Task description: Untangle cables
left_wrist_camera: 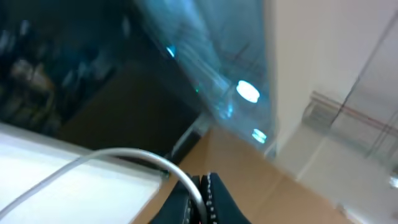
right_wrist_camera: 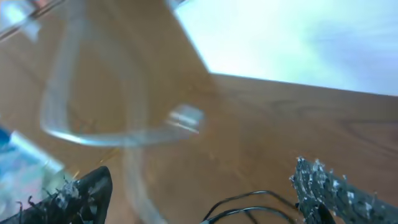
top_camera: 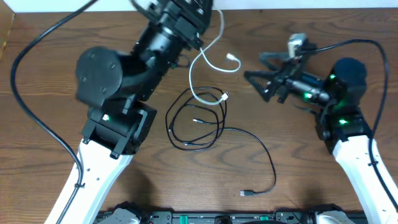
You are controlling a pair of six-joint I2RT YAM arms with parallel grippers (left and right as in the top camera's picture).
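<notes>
My left gripper [left_wrist_camera: 204, 188] is clamping the white cable [top_camera: 192, 71] up at top centre, and my right gripper [top_camera: 254, 66] is hanging wide open at right. The white cable's lower end is hanging in the air above the black cable [top_camera: 168, 121] loop mid-frame, so I'm not dragging that along.

Two cables: one white cable [top_camera: 194, 65], running up into the pressed-together fingers of the left gripper [left_wrist_camera: 204, 199], and one black cable [top_camera: 273, 174], touching neither pair of fingers. Two grippers, the second being the right gripper [right_wrist_camera: 199, 177], its fingers spread wide; two fingers each, four in all. One table [top_camera: 298, 155].
</notes>
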